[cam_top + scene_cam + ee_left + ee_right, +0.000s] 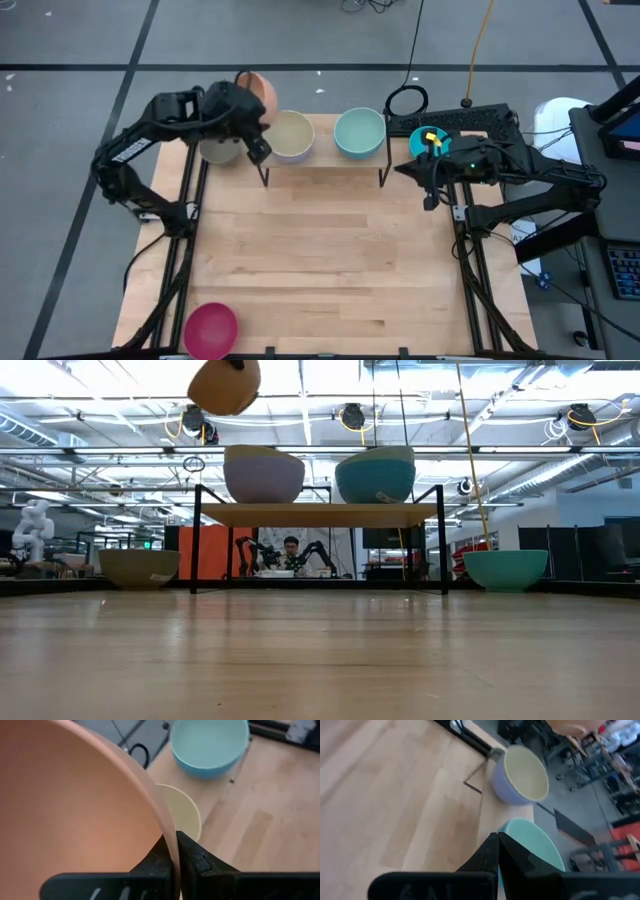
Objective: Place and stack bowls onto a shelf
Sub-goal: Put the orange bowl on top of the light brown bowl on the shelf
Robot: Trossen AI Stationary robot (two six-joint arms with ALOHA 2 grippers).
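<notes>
My left gripper (172, 851) is shut on an orange bowl (260, 92), held high over the table's far left, above shelf height in the low view (224, 384). The shelf (320, 514) carries a pale yellow bowl nested in a periwinkle one (292, 136) and a light blue-green bowl (360, 132). An olive-grey bowl (139, 567) rests on the table left of the shelf. A cyan bowl (505, 569) rests on the table to the right. A magenta bowl (210, 330) sits at the near left corner. My right gripper (497, 842) is shut and empty, right of the shelf. My left gripper pinches the orange bowl's rim (169, 837), with one finger inside the bowl and one outside (192, 855). The bowl is lifted clear of the table and shelf, and it is tilted in the low view.
The shelf's thin black legs (194, 540) stand on the wooden tabletop (320, 260), which is bare in the middle and near part. A black cable loop (406, 100) and a dark device (470, 120) lie beyond the far edge.
</notes>
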